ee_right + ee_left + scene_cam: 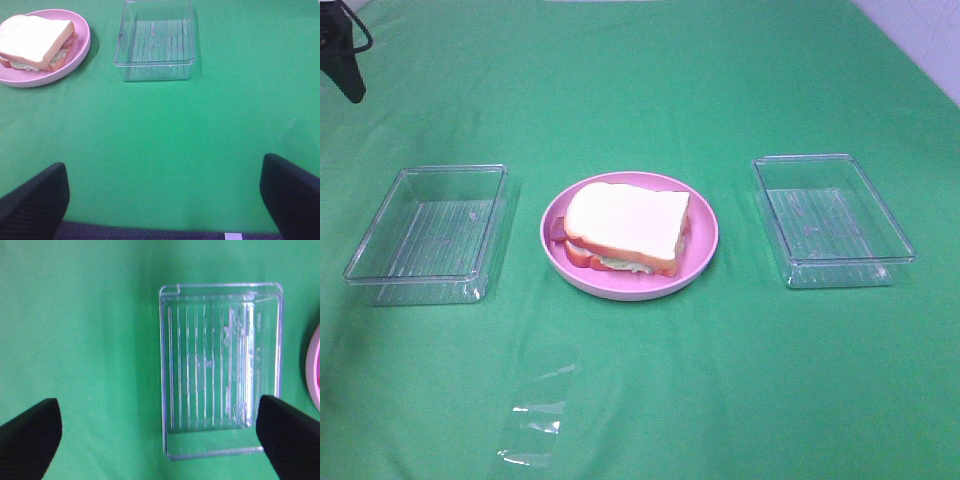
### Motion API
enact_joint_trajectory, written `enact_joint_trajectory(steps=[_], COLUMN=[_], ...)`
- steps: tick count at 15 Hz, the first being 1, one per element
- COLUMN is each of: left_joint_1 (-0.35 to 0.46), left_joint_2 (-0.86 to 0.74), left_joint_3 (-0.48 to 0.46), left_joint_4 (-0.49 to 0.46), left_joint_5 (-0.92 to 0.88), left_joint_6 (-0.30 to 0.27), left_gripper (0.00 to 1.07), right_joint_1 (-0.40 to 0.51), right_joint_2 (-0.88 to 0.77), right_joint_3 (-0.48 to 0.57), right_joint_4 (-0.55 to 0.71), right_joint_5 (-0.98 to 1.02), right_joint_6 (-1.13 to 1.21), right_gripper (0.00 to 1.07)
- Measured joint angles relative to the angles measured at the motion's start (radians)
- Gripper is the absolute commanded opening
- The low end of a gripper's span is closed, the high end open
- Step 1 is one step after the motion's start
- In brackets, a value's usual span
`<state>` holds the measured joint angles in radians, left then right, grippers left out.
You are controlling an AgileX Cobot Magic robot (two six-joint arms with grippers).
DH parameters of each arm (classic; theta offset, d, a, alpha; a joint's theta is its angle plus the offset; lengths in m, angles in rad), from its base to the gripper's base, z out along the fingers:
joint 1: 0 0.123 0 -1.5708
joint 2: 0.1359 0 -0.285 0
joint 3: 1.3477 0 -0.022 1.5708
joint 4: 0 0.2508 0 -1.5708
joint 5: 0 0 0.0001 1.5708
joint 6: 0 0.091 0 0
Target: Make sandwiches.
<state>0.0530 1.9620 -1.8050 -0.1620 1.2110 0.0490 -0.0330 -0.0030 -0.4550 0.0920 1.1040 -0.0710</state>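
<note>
From up high, the sandwich's (625, 228) top slice hides most of the filling; only slivers of bacon and lettuce peek out at its 7 o'clock edge. A dark arm part (340, 50) at 10 o'clock is cut off by the frame. In the left wrist view, the pink plate (315, 367) shows only a sliver at 3 o'clock.

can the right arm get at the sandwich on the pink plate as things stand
Probably yes. The right end effector is open and empty, and in its wrist view only bare green cloth lies between it and the sandwich on the pink plate. The clear tray sits beside that path, not across it.
</note>
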Motion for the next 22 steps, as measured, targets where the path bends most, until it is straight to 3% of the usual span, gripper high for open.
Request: enact_joint_trajectory(steps=[4,6,7,11,15,16,19,22], left_joint_1=[0.0,0.0,0.0,0.0,0.0,0.0,0.0,0.0], left_joint_2=[-0.311,-0.436,-0.608,-0.945,-1.298,-1.486,-1.699,-1.81], left_joint_3=[0.325,0.426,0.557,0.757,0.878,0.927,0.986,1.04], left_joint_4=[0.0,0.0,0.014,0.05,0.05,0.05,0.05,0.063], left_joint_5=[0.002,0.004,0.005,0.008,0.01,0.01,0.011,0.011], left_joint_6=[0.023,0.025,0.032,0.034,0.034,0.034,0.034,0.034], left_gripper=[0.98,0.98,0.98,0.98,0.98,0.98,0.98,0.98], right_joint_1=[0.0,0.0,0.0,0.0,0.0,0.0,0.0,0.0], right_joint_2=[0.0,0.0,0.0,0.0,0.0,0.0,0.0,0.0], right_joint_3=[0.0,0.0,0.0,0.0,0.0,0.0,0.0,0.0], right_joint_4=[0.0,0.0,0.0,0.0,0.0,0.0,0.0,0.0], right_joint_5=[0.0,0.0,0.0,0.0,0.0,0.0,0.0,0.0], right_joint_6=[0.0,0.0,0.0,0.0,0.0,0.0,0.0,0.0], right_gripper=[0.98,0.98,0.98,0.98,0.98,0.98,0.98,0.98])
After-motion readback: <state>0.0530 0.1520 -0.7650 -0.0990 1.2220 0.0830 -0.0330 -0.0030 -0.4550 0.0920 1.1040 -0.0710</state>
